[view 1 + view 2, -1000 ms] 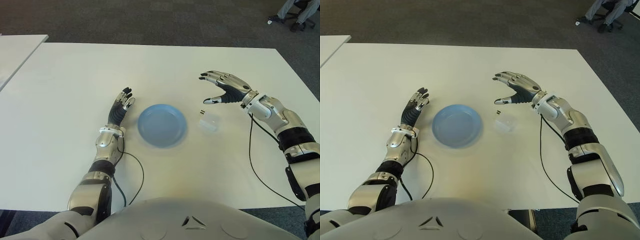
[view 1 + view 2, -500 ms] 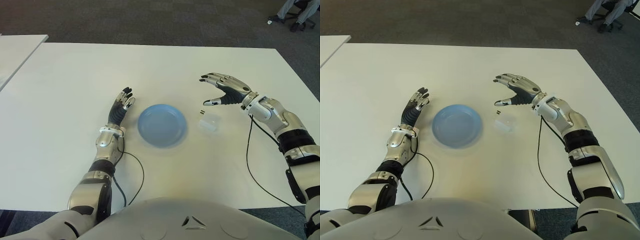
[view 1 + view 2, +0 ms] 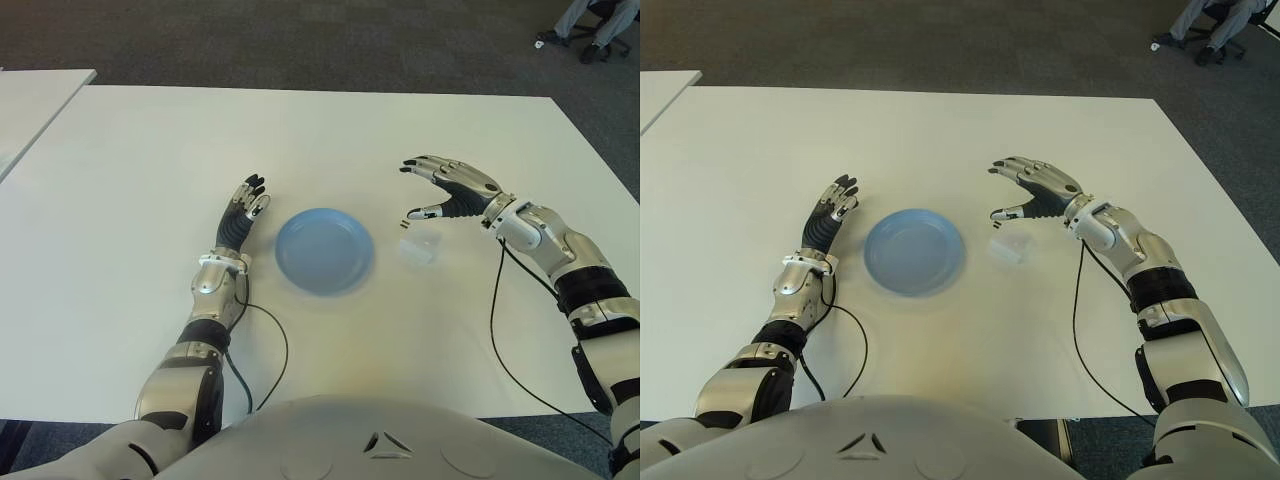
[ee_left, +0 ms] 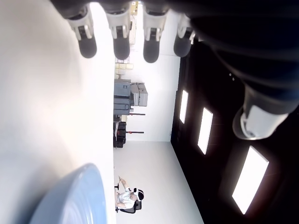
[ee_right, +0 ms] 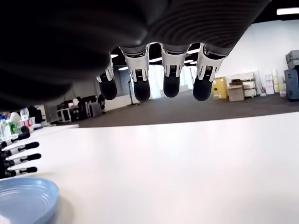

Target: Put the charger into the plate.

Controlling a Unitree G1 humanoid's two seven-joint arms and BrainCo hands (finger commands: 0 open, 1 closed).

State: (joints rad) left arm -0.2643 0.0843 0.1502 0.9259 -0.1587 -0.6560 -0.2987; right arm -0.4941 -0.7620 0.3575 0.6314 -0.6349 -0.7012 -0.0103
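A small white charger with two metal prongs lies on the white table, just right of the round blue plate. My right hand hovers above and slightly behind the charger, fingers spread and holding nothing; its thumb tip sits close over the prongs. In the right wrist view the fingertips hang over bare table with the plate's rim at the edge. My left hand is held on edge to the left of the plate, fingers straight.
A second white table stands at the far left. Dark carpet lies beyond the far edge, where a person's legs and a chair base show at the top right. A black cable hangs under my right forearm.
My right hand has dropped and drawn slightly back towards me, closing in over the charger. The charger, plate and left hand have stayed put.
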